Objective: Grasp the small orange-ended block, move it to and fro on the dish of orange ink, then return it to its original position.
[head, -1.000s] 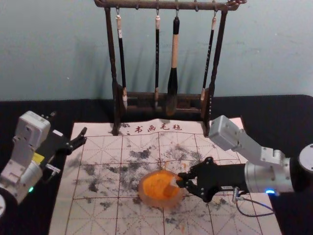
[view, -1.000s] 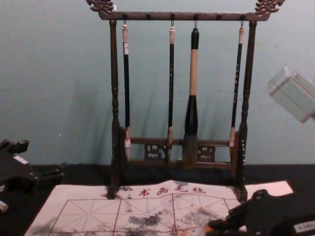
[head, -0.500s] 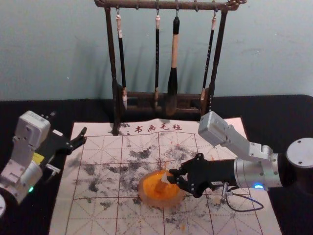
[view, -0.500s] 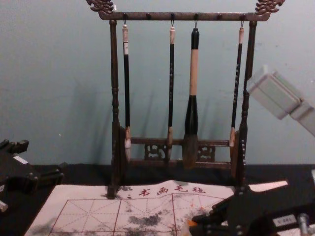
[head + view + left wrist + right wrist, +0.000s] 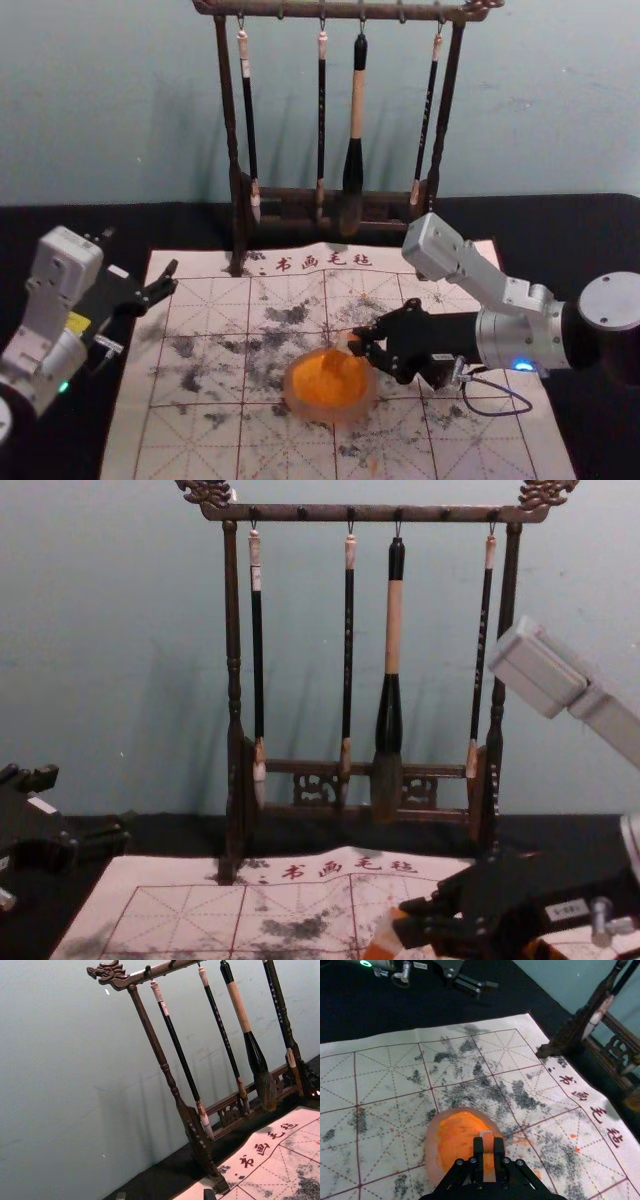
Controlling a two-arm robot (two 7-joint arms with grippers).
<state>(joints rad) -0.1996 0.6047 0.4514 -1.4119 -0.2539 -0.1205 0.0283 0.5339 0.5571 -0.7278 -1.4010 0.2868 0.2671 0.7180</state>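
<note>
My right gripper point(image 5: 360, 345) is at the far right rim of the round dish point(image 5: 300, 402) of orange ink. In the right wrist view, the gripper point(image 5: 488, 1147) is shut on the small block point(image 5: 487, 1136), whose pale top stands out between the fingertips against the orange ink point(image 5: 462, 1132). The chest view has the block point(image 5: 384, 937) tilted, with orange on its lower part. Whether it touches the ink I cannot tell. My left gripper point(image 5: 140, 252) stays parked, open, off the mat's left edge; its fingertips flank an empty gap in the left wrist view point(image 5: 165, 1195).
A white gridded mat point(image 5: 200, 440) with black smudges lies under the dish on the black table point(image 5: 590, 225). At the back stands a dark wooden rack point(image 5: 232, 120) with several hanging brushes, its feet at the mat's far edge.
My right gripper has carried the block leftward over the dish, then slightly back toward the rack and right, to the dish's far side. The left arm holds still.
</note>
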